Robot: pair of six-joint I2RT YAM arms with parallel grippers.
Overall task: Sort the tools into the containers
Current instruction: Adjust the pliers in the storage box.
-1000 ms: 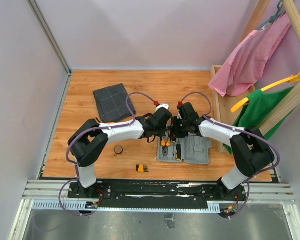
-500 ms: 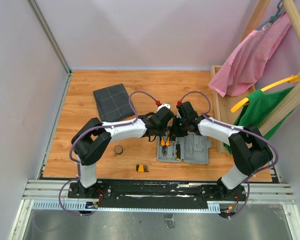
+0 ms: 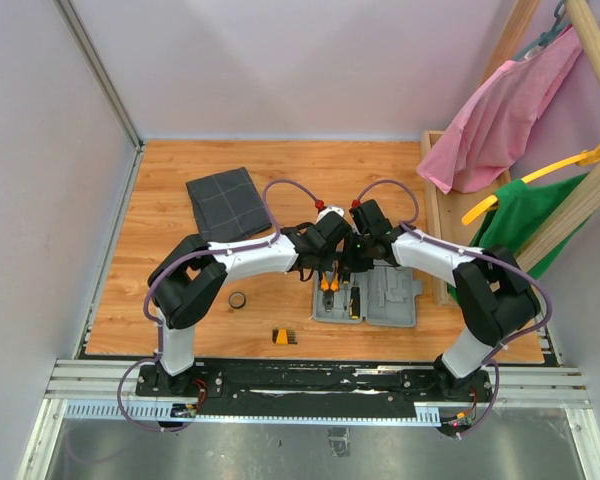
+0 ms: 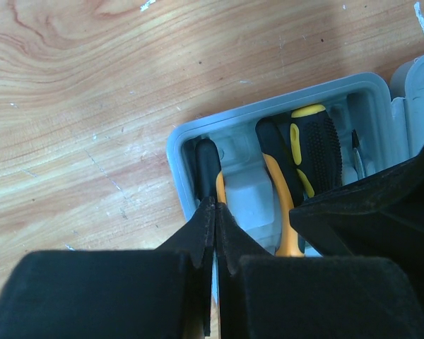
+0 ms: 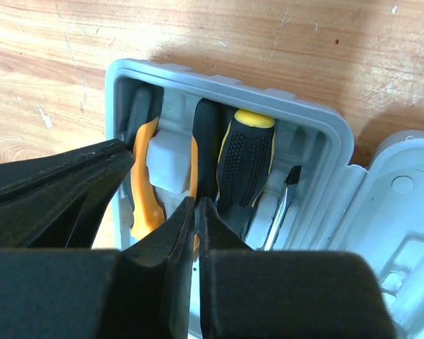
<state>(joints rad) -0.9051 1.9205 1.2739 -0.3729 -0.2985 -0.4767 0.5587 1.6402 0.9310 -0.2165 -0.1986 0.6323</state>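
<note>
**Both tools closed over the open case**

The grey case (image 3: 395, 300) lies open on the wooden table (image 3: 170, 170), in front of the right arm and near the front edge. Both arms reach in from either side and meet above its left half.

The left tool (image 4: 213, 205) has its fingers pressed together, with nothing visible between them. Its tips sit right at the left handle of the pliers (image 4: 279, 198). The pliers lie in the left half of the case, with their orange and black handles around a moulded grey block.

The right tool (image 5: 196, 205) is also pressed together with nothing seen in its grip. Its tips are over the right handle of the pliers, just beside a black-and-yellow screwdriver (image 5: 246, 162) that rests in the next slot.

The dark grey pouch (image 3: 227, 204) lies flat at the far left of the table, well apart from the case. A black tape ring (image 3: 237, 299) sits near the left arm. A small orange bit holder (image 3: 283, 336) lies near the front edge, left of the case.
</note>
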